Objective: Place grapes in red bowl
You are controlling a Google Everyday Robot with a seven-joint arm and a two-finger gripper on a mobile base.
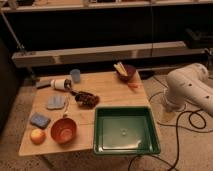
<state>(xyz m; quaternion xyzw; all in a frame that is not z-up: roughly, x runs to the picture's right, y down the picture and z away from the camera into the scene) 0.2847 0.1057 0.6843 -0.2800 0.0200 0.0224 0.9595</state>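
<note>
The grapes, a dark reddish-brown lumpy bunch, lie on the wooden table near its middle, left of centre. The red bowl, orange-red and empty, stands at the front left, a short way in front of and to the left of the grapes. My gripper is in view at the lower end of my white arm at the right, beside the table and well away from both things.
A green tray fills the front right of the table. A round orange fruit and a blue sponge lie left of the red bowl. A pale blue pad, a lying white bottle, a blue cup and a maroon bowl with yellow sticks stand farther back. Cables lie on the floor at right.
</note>
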